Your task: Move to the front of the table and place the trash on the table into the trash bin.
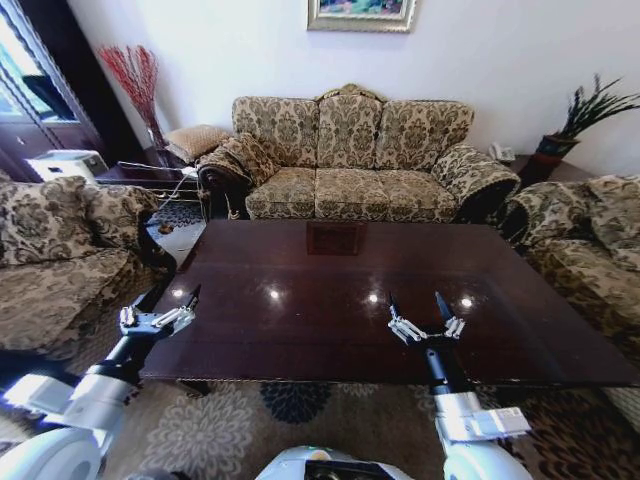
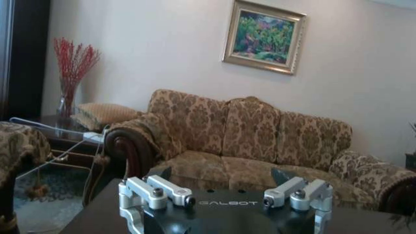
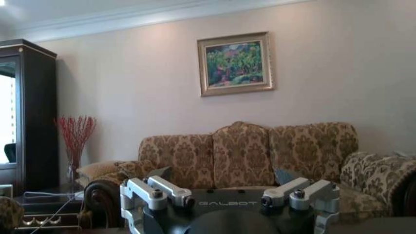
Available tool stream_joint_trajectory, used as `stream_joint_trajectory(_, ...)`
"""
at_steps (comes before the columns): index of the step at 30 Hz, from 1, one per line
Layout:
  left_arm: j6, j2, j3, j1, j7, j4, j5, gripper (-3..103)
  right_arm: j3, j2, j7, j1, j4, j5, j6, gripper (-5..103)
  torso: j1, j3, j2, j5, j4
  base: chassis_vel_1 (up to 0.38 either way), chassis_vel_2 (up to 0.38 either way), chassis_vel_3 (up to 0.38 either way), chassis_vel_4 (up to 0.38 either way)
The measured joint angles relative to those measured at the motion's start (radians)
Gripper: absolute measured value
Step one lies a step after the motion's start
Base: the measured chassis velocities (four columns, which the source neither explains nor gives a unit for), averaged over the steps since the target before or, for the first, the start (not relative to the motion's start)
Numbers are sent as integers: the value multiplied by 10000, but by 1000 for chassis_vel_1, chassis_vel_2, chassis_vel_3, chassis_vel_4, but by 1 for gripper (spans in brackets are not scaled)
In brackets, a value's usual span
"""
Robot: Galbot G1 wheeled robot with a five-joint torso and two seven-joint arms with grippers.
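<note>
Reading "GALBOT" on both wrists, I hold my left gripper (image 1: 178, 306) and right gripper (image 1: 424, 308) spread above one table (image 1: 330, 290).

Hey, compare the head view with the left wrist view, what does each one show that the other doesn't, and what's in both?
Head view alone: the whole top of the table, the right gripper held over the table's near edge with jaws open, patterned armchairs at both sides, and a potted plant at the far right.

Left wrist view alone: the full framed painting on the wall.

Both: the left gripper, jaws open at the table's left corner, the patterned sofa and the red branches in a vase.
</note>
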Motion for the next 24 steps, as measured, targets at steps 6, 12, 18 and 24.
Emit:
stream_joint_trajectory(6, -4, -4, -3, 1, 0, 5, -4, 100, 2, -5, 3, 4, -5, 5, -5, 100, 0, 0, 0, 8, 2, -201, -245, 231, 243)
stream_joint_trajectory(12, -6, -5, -4, 1, 0, 10, -5, 100, 2, -6, 6, 7, -6, 8, -8, 100, 1, 1, -1, 3, 0, -271, -295, 290, 293)
stream_joint_trajectory(18, -9, -5, -4, 1, 1, 11, -5, 100, 5, -7, 11, 8, -6, 13, -13, 100, 3, 2, -1, 8, 0, -345, -322, 339, 319)
stream_joint_trajectory(24, -10, -7, -4, 1, 2, 12, -6, 100, 4, -9, 15, 8, -6, 16, -14, 100, 1, 1, -1, 6, 2, -281, -272, 270, 262)
